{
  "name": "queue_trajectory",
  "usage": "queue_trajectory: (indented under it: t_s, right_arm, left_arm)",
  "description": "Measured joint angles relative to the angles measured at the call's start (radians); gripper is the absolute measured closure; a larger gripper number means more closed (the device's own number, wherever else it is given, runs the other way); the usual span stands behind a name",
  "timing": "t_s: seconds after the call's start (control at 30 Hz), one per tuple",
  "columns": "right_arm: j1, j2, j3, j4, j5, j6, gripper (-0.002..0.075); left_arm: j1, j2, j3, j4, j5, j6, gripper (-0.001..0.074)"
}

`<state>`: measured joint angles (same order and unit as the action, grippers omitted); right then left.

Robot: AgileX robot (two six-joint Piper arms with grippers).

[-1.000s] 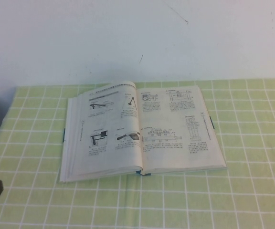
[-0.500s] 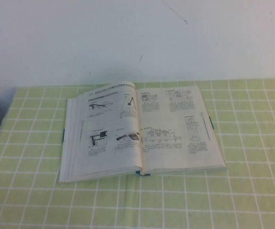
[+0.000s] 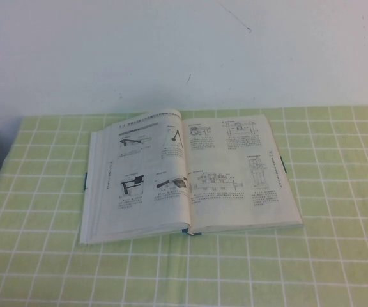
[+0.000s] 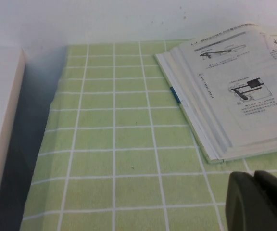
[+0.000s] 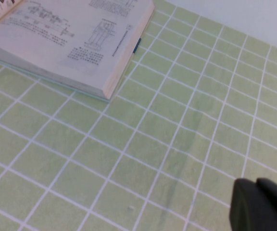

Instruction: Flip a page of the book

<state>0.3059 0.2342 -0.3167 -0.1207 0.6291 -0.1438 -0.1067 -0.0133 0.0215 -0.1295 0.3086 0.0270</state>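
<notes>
The thick book (image 3: 190, 176) lies open and flat on the green checked cloth (image 3: 312, 262), matte pages of diagrams up. Left gripper (image 4: 258, 202) and right gripper (image 5: 261, 204) (both closed) hover off the book's near corners.

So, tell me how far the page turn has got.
It looks done or not begun; this moment can't settle which. The book lies open and flat on the green cloth, no leaf lifted. Nothing is in hand: the left pincer and right pincer hover well above the table, clear of the book.
</notes>
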Motion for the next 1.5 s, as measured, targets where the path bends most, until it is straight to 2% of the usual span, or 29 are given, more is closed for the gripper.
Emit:
queue_trajectory:
  t_s: [1.23,1.37,1.5]
  right_arm:
    - [-0.002,-0.026,0.013,-0.008,-0.002,0.011,0.0729]
    - [-0.066,-0.112,0.071,-0.072,-0.050,0.071,0.0729]
    - [-0.213,-0.223,0.183,-0.045,-0.129,0.083,0.0729]
  left_arm:
    - [0.000,0.000,-0.002,0.004,0.011,0.011,0.0738]
    - [0.000,0.000,-0.002,0.007,0.012,0.011,0.0738]
    - [0.000,0.000,-0.002,0.007,0.013,0.012,0.0738]
